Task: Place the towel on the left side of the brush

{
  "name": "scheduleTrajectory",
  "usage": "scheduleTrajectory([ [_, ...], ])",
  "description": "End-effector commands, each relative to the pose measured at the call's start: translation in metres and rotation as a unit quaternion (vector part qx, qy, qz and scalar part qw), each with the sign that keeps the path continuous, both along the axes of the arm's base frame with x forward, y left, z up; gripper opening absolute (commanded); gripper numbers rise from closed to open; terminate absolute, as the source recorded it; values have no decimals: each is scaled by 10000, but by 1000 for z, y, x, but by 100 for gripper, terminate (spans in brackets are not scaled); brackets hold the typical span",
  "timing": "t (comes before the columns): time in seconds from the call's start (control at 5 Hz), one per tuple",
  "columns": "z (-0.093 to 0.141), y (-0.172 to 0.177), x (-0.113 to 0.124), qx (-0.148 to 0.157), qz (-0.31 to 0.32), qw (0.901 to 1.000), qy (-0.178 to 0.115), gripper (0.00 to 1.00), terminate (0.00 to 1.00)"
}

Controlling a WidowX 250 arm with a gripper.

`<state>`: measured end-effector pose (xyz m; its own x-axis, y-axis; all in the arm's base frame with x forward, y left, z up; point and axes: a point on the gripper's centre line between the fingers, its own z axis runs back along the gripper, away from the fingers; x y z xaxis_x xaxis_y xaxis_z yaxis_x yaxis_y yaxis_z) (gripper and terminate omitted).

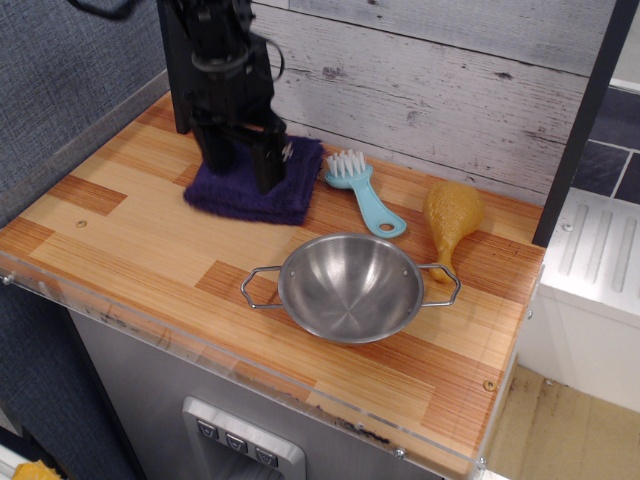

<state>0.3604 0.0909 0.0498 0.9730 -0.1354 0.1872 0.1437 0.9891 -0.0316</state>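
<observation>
The dark purple towel (292,192) lies flat on the wooden counter (130,240) at the back, just left of the light-blue brush (362,192), whose white bristles almost touch the towel's right edge. My black gripper (245,172) stands straight down on the middle of the towel. Its two fingers press into the cloth and stand wide apart. The arm hides the towel's far part.
A steel bowl (350,287) with two wire handles stands in front of the brush. A tan toy drumstick (452,215) lies to the right of the brush. A grey plank wall (430,90) rises right behind the towel.
</observation>
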Motion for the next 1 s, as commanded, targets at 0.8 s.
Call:
scheduleTrajectory([
  [0.8, 100, 3, -71, -13, 986, 9951, 118, 100, 0],
])
